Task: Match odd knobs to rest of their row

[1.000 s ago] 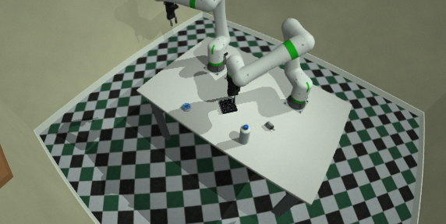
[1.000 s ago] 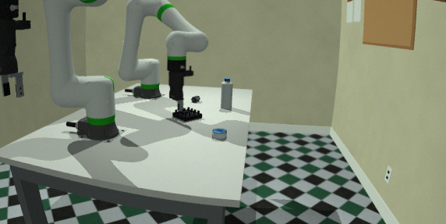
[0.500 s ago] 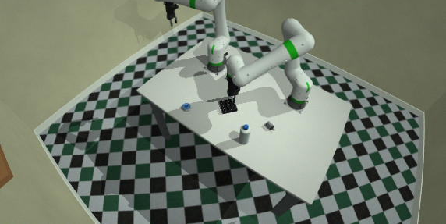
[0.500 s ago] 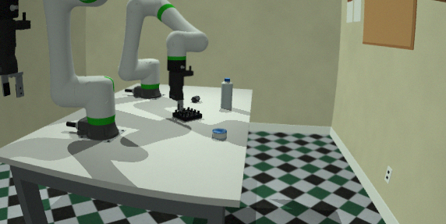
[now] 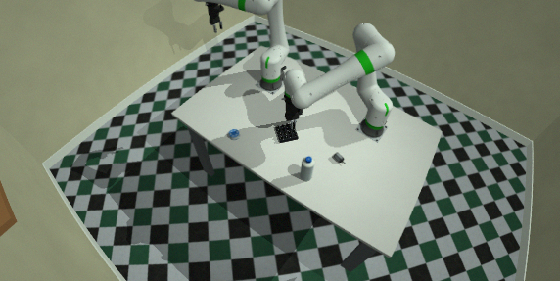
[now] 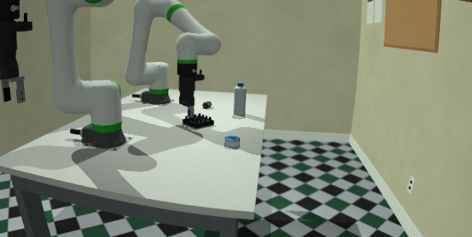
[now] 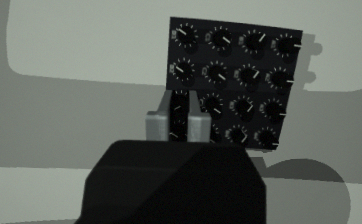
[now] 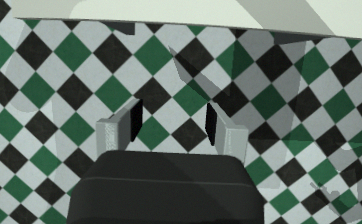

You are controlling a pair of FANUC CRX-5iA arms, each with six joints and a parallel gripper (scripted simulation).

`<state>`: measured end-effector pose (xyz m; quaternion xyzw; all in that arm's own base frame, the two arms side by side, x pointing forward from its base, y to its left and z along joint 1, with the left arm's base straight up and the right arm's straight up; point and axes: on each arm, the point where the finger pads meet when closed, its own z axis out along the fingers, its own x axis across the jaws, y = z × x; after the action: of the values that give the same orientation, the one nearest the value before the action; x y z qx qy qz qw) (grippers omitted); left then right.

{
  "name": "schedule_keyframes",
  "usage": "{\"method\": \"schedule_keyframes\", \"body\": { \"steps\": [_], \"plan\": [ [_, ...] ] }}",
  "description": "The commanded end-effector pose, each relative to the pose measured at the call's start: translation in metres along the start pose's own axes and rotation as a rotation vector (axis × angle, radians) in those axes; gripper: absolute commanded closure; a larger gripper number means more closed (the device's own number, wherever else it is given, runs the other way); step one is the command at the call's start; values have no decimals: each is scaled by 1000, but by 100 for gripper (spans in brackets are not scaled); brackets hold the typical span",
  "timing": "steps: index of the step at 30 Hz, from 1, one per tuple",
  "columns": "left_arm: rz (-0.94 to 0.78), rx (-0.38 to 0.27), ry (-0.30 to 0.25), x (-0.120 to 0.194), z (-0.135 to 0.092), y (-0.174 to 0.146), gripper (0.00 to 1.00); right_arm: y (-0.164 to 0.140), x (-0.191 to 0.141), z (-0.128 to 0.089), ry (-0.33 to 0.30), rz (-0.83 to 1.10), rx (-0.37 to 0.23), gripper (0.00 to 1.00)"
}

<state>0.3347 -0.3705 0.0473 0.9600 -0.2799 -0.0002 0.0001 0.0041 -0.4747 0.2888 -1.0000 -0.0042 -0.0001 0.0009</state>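
Note:
The black knob box (image 5: 287,133) (image 6: 199,125) (image 7: 200,54) lies on the table. In the left wrist view its knobs form four lines running down the picture. In the leftmost line, the two upper knobs and the lowest point up-left; the third knob (image 7: 177,107) has its pointer slanted differently. In each other line the pointers look alike, though the second line's lowest knob is partly hidden. My left gripper (image 5: 294,123) (image 6: 191,114) (image 7: 180,103) is shut on that third knob, its fingers on either side. My right gripper (image 5: 217,29) (image 6: 13,98) (image 8: 174,114) is open and empty, high beyond the table edge.
A bottle with a blue cap (image 5: 306,169) (image 6: 239,101) stands on the table (image 5: 372,201). A small dark object (image 5: 338,158) (image 6: 207,105) lies near it. A round blue-topped tin (image 5: 234,134) (image 6: 232,142) stands on the box's other side.

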Motion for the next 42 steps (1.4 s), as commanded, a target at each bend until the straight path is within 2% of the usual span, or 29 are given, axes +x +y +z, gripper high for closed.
{"method": "schedule_keyframes", "body": {
  "steps": [1, 9, 24, 26, 42],
  "plan": [
    [-47, 0, 2, 1, -1, 0, 70, 0, 0, -1, 0, 0, -2, 0],
    [-141, 0, 2, 1, -1, 0, 70, 0, 0, -1, 0, 0, -2, 0],
    [-471, -1, 2, 1, -1, 0, 70, 0, 0, -1, 0, 0, -2, 0],
    [-471, -1, 2, 1, -1, 0, 70, 0, 0, -1, 0, 0, -2, 0],
    [-872, -1, 2, 1, -1, 0, 70, 0, 0, -1, 0, 0, -2, 0]
  ]
}}
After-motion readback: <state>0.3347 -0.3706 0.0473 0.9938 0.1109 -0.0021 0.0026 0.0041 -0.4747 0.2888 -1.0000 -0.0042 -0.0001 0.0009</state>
